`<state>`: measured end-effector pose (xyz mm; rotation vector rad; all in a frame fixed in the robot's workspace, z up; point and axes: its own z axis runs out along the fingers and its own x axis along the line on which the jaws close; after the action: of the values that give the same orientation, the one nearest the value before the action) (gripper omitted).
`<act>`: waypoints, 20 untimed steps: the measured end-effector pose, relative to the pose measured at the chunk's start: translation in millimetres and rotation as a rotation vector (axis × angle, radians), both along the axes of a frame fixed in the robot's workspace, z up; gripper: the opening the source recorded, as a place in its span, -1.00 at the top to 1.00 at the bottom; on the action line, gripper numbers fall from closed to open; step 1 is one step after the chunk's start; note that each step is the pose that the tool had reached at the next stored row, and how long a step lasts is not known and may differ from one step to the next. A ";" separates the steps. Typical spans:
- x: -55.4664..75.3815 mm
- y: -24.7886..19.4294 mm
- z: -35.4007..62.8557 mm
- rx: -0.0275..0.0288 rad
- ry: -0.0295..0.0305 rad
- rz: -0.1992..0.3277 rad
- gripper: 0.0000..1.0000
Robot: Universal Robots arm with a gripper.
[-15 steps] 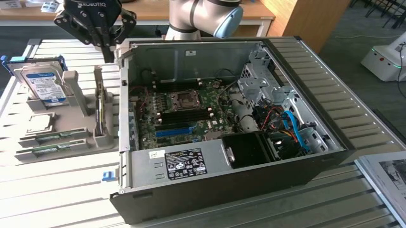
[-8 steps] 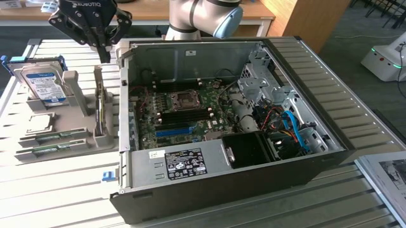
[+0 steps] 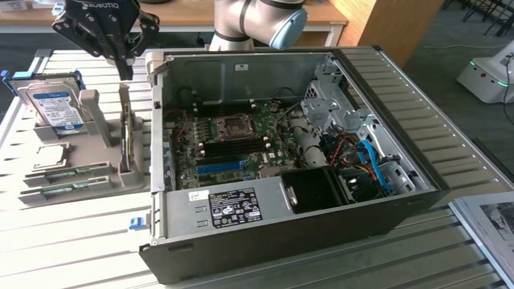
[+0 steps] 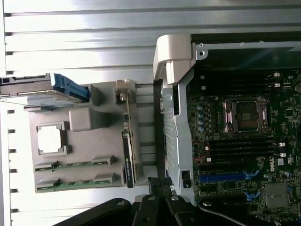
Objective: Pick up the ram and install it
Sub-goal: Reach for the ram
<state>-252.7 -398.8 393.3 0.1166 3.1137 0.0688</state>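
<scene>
Two ram sticks [image 3: 66,175] [image 4: 73,165], thin green boards, lie flat in slots at the near end of a grey holder [image 3: 96,159] [image 4: 89,143] left of the computer case. My gripper [image 3: 125,69] [image 4: 159,181] hangs above the holder's far end, over the gap between the holder and the case wall. Its fingers are shut with nothing between them, and it stands well apart from the ram. The motherboard's black slots [image 3: 235,146] [image 4: 242,146] lie inside the open case, beside the processor socket [image 3: 231,125].
A brownish expansion card [image 3: 126,141] stands upright in the holder, just below my gripper. A hard drive [image 3: 56,105] stands at the holder's far left and a silver processor [image 4: 49,140] lies flat. The case's grey walls [image 3: 157,129] rise around the motherboard, which carries a blue slot [image 3: 218,167].
</scene>
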 end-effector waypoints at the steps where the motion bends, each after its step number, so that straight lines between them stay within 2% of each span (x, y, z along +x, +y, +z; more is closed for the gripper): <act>1: -1.6 0.0 0.0 0.0001 0.0000 0.000 0.80; 20: -29.8 0.0 -0.1 0.0000 0.0000 0.000 0.80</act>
<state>-282.5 -398.8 393.2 0.1167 3.1137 0.0688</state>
